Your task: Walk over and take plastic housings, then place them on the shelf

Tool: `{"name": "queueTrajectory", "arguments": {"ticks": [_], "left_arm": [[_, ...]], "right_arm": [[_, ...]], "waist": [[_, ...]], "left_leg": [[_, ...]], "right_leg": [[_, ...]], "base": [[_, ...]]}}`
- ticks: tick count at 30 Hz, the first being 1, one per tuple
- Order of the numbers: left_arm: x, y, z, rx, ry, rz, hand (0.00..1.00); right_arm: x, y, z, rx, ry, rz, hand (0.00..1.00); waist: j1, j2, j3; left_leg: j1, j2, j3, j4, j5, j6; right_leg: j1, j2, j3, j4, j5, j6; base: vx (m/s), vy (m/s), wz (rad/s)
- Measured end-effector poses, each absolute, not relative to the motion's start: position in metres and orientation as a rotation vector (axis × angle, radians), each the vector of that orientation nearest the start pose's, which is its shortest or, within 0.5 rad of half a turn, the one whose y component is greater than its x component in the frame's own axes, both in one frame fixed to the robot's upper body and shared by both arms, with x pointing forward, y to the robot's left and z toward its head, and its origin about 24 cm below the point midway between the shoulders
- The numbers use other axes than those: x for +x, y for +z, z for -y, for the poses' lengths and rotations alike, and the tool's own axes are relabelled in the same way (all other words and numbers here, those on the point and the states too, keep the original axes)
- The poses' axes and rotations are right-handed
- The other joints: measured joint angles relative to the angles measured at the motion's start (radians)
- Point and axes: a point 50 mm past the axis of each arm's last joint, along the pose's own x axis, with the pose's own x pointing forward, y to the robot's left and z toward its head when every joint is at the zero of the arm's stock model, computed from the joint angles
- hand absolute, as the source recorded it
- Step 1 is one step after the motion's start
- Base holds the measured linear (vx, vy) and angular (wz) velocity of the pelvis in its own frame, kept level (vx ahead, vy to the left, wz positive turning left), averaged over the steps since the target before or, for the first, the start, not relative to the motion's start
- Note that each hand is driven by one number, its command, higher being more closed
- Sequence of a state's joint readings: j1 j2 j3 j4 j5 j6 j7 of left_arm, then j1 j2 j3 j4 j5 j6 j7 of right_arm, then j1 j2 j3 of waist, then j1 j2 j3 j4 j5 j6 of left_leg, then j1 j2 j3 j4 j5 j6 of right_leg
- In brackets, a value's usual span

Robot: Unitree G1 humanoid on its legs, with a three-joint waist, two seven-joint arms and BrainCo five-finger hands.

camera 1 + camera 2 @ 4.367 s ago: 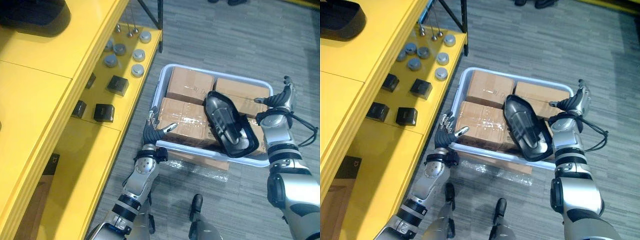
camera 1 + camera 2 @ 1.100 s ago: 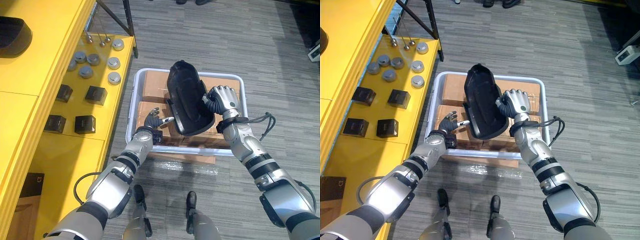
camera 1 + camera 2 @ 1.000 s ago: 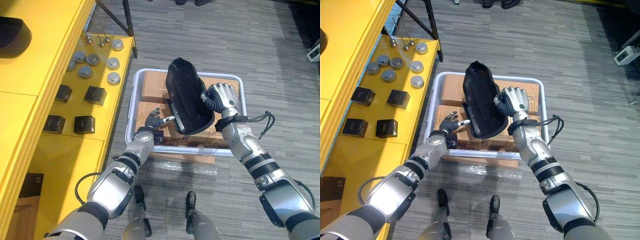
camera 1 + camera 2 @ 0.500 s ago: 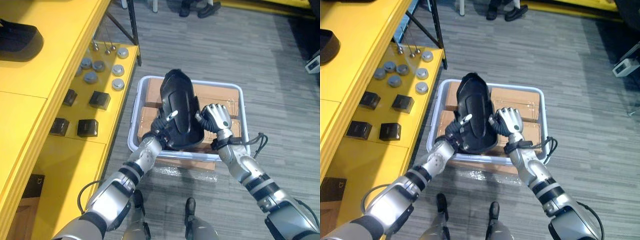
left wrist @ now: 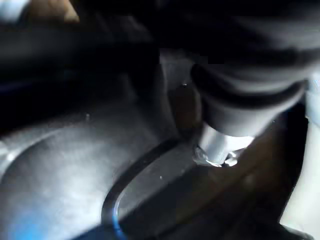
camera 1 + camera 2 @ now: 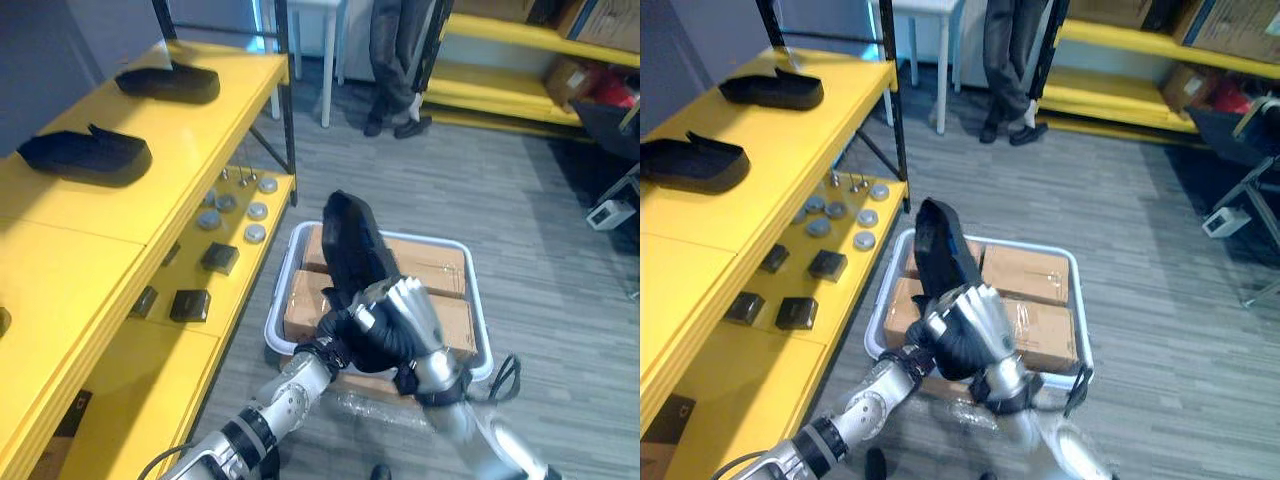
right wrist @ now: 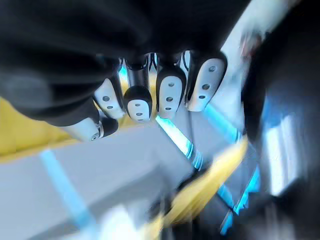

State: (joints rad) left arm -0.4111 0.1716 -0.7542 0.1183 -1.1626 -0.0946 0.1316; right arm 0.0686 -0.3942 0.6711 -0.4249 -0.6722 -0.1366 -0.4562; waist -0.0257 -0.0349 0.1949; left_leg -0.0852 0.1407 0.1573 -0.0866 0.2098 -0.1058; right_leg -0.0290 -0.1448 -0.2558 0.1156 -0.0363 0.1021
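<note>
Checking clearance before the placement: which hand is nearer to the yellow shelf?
Left. The left hand is at the black housing's lower end, on the side facing the yellow shelf; the right hand grips the housing's other side, farther from the shelf.

We can read no text, label, brand or number here; any print on the cardboard boxes [image 6: 440, 270] is too small to tell, and the yellow shelf [image 6: 70, 240] shows us none.
</note>
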Motion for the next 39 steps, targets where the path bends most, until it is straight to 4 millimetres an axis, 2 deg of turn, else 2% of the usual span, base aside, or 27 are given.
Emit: {"name": "queueTrajectory", "arguments": {"ticks": [4, 7, 8, 9, 11, 13, 14, 17, 21, 23, 24, 25, 26, 27, 29, 31, 32, 33, 34, 35, 36, 37, 38, 39], "left_arm": [[0.248, 0.067, -0.006, -0.788, -0.623, -0.251, 1.00], [0.237, 0.056, -0.022, -0.817, -0.542, -0.254, 1.00], [0.233, 0.049, -0.033, -0.818, -0.488, -0.255, 1.00], [0.233, 0.048, -0.035, -0.817, -0.477, -0.254, 1.00], [0.227, 0.041, -0.057, -0.777, -0.368, -0.230, 1.00], [0.224, 0.041, -0.067, -0.728, -0.325, -0.198, 1.00], [0.223, 0.043, -0.078, -0.656, -0.273, -0.148, 1.00], [0.227, 0.053, -0.096, -0.489, -0.161, -0.035, 1.00], [0.234, 0.066, -0.113, -0.245, 0.040, 0.111, 1.00], [0.239, 0.076, -0.119, -0.109, 0.135, 0.194, 1.00], [0.244, 0.085, -0.120, -0.034, 0.188, 0.255, 1.00], [0.247, 0.092, -0.124, 0.032, 0.244, 0.305, 1.00], [0.247, 0.095, -0.126, 0.068, 0.275, 0.326, 1.00], [0.248, 0.097, -0.134, 0.122, 0.331, 0.349, 1.00], [0.248, 0.102, -0.144, 0.211, 0.419, 0.388, 1.00], [0.249, 0.105, -0.146, 0.320, 0.466, 0.414, 1.00], [0.250, 0.107, -0.143, 0.360, 0.467, 0.427, 1.00], [0.251, 0.108, -0.139, 0.379, 0.465, 0.430, 1.00], [0.253, 0.112, -0.134, 0.405, 0.458, 0.449, 1.00], [0.256, 0.119, -0.132, 0.438, 0.458, 0.488, 1.00], [0.257, 0.122, -0.133, 0.451, 0.466, 0.506, 1.00], [0.258, 0.130, -0.135, 0.473, 0.480, 0.546, 1.00], [0.259, 0.136, -0.136, 0.496, 0.491, 0.581, 1.00], [0.259, 0.138, -0.139, 0.499, 0.507, 0.586, 1.00]], "right_arm": [[0.162, 0.096, 0.058, -0.561, 0.300, 0.659, 1.00], [0.157, 0.089, 0.052, -0.524, 0.356, 0.620, 1.00], [0.156, 0.085, 0.049, -0.511, 0.382, 0.599, 0.00], [0.155, 0.084, 0.049, -0.510, 0.388, 0.598, 0.00], [0.156, 0.077, 0.043, -0.497, 0.419, 0.565, 0.00], [0.158, 0.069, 0.044, -0.515, 0.423, 0.532, 0.00], [0.160, 0.065, 0.045, -0.515, 0.420, 0.510, 0.00], [0.164, 0.065, 0.044, -0.473, 0.412, 0.494, 0.00], [0.171, 0.061, 0.049, -0.393, 0.381, 0.425, 0.00], [0.175, 0.063, 0.054, -0.360, 0.361, 0.406, 0.00], [0.178, 0.064, 0.056, -0.335, 0.354, 0.397, 0.00], [0.182, 0.068, 0.056, -0.307, 0.359, 0.403, 0.00], [0.185, 0.071, 0.055, -0.287, 0.368, 0.411, 0.00], [0.189, 0.078, 0.051, -0.250, 0.373, 0.434, 0.00], [0.191, 0.095, 0.047, -0.145, 0.365, 0.475, 0.00], [0.190, 0.111, 0.048, -0.032, 0.358, 0.523, 0.00], [0.190, 0.115, 0.052, 0.014, 0.351, 0.530, 0.00], [0.191, 0.117, 0.056, 0.042, 0.344, 0.527, 0.00], [0.192, 0.117, 0.064, 0.079, 0.317, 0.511, 0.00], [0.191, 0.118, 0.071, 0.114, 0.296, 0.506, 0.00], [0.191, 0.118, 0.073, 0.129, 0.292, 0.504, 0.00], [0.192, 0.118, 0.077, 0.156, 0.279, 0.502, 0.00], [0.191, 0.117, 0.081, 0.199, 0.261, 0.488, 0.00], [0.192, 0.116, 0.082, 0.228, 0.250, 0.480, 0.00]], "waist": [[-0.006, 0.003, -0.057], [-0.001, 0.006, -0.071], [0.008, 0.008, -0.080], [0.009, 0.009, -0.081], [0.021, 0.016, -0.086], [0.029, 0.017, -0.089], [0.045, 0.021, -0.092], [0.063, 0.030, -0.096], [0.092, 0.044, -0.105], [0.078, 0.048, -0.108], [0.067, 0.048, -0.108], [0.073, 0.047, -0.107], [0.079, 0.047, -0.107], [0.092, 0.042, -0.109], [0.097, 0.038, -0.112], [0.092, 0.027, -0.114], [0.091, 0.018, -0.113], [0.084, 0.018, -0.113], [0.069, 0.004, -0.107], [0.055, -0.007, -0.106], [0.050, -0.017, -0.109], [0.040, -0.021, -0.113], [0.028, -0.021, -0.112], [0.021, -0.022, -0.112]], "left_leg": [[0.023, -0.001, 0.000, -0.002, -0.015, -0.001], [0.037, 0.000, 0.000, -0.004, -0.017, 0.000], [0.036, 0.000, -0.002, -0.004, -0.017, 0.000], [0.036, 0.000, -0.003, -0.004, -0.017, 0.000], [0.035, -0.001, -0.023, -0.004, -0.017, 0.000], [0.034, -0.002, -0.035, -0.003, -0.017, 0.001], [0.024, -0.004, -0.057, 0.001, -0.015, 0.001], [-0.016, -0.012, -0.135, 0.023, -0.006, 0.009], [-0.032, -0.036, -0.182, 0.023, 0.000, 0.019], [-0.063, -0.027, -0.076, 0.028, -0.008, 0.031], [-0.086, -0.009, 0.035, 0.054, -0.015, 0.043], [-0.102, 0.020, 0.159, 0.086, -0.016, 0.059], [-0.104, 0.029, 0.206, 0.100, -0.014, 0.074], [-0.102, 0.021, 0.228, 0.111, -0.020, 0.088], [-0.102, -0.009, 0.228, 0.104, -0.024, 0.098], [-0.086, -0.058, 0.220, 0.077, -0.019, 0.108], [-0.066, -0.086, 0.214, 0.057, -0.031, 0.110], [-0.043, -0.107, 0.200, 0.039, -0.035, 0.114], [0.006, -0.142, 0.170, 0.018, -0.041, 0.123], [0.041, -0.165, 0.133, 0.015, -0.054, 0.140], [0.050, -0.173, 0.117, 0.017, -0.062, 0.148], [0.066, -0.179, 0.086, 0.019, -0.075, 0.159], [0.068, -0.173, 0.048, 0.022, -0.088, 0.177], [0.068, -0.170, 0.028, 0.024, -0.091, 0.181]], "right_leg": [[0.017, -0.001, 0.000, -0.002, -0.016, 0.007], [0.032, -0.001, -0.001, -0.004, -0.018, 0.006], [0.033, 0.000, -0.003, -0.006, -0.018, 0.006], [0.034, 0.000, -0.004, -0.007, -0.018, 0.006], [0.057, 0.004, -0.023, -0.029, -0.017, 0.006], [0.067, 0.004, -0.037, -0.036, -0.017, 0.006], [0.082, 0.005, -0.063, -0.041, -0.016, 0.006], [0.103, 0.010, -0.141, -0.051, -0.010, 0.002], [0.144, 0.000, -0.215, -0.055, -0.017, 0.008], [0.161, -0.014, -0.283, -0.055, -0.026, 0.021], [0.170, -0.024, -0.330, -0.053, -0.031, 0.028], [0.167, -0.034, -0.346, -0.049, -0.037, 0.036], [0.168, -0.040, -0.348, -0.046, -0.041, 0.043], [0.168, -0.057, -0.338, -0.041, -0.045, 0.047], [0.174, -0.084, -0.343, -0.038, -0.050, 0.055], [0.178, -0.136, -0.379, 0.008, -0.069, 0.077], [0.180, -0.174, -0.390, 0.062, -0.086, 0.076], [0.176, -0.209, -0.391, 0.139, -0.097, 0.060], [0.162, -0.284, -0.385, 0.314, -0.101, 0.031], [0.139, -0.345, -0.368, 0.470, -0.063, -0.032], [0.117, -0.365, -0.343, 0.536, -0.028, -0.085], [0.062, -0.376, -0.260, 0.643, 0.071, -0.181], [-0.007, -0.349, -0.152, 0.739, 0.022, -0.123], [-0.036, -0.324, -0.111, 0.773, -0.021, -0.097]], "base": [[-0.03, 0.006, 0.00], [-0.06, 0.003, 0.01], [-0.04, 0.004, 0.02], [-0.02, 0.002, 0.07], [-0.01, -0.005, 0.22], [0.00, -0.008, 0.30], [0.03, -0.014, 0.42], [0.04, -0.038, 0.73], [0.05, -0.011, 0.60], [0.04, 0.021, 1.02], [0.04, 0.029, 1.07], [0.06, 0.036, 0.83], [0.07, 0.052, 0.22], [0.12, 0.066, 0.02], [0.15, 0.073, 0.13], [0.17, 0.084, 0.36], [0.19, 0.126, 0.44], [0.18, 0.173, 0.67], [0.19, 0.235, 0.92], [0.13, 0.206, 0.92], [0.14, 0.198, 0.88], [0.14, 0.134, 0.76], [0.16, 0.081, 0.76], [0.14, -0.020, 0.85]]}}
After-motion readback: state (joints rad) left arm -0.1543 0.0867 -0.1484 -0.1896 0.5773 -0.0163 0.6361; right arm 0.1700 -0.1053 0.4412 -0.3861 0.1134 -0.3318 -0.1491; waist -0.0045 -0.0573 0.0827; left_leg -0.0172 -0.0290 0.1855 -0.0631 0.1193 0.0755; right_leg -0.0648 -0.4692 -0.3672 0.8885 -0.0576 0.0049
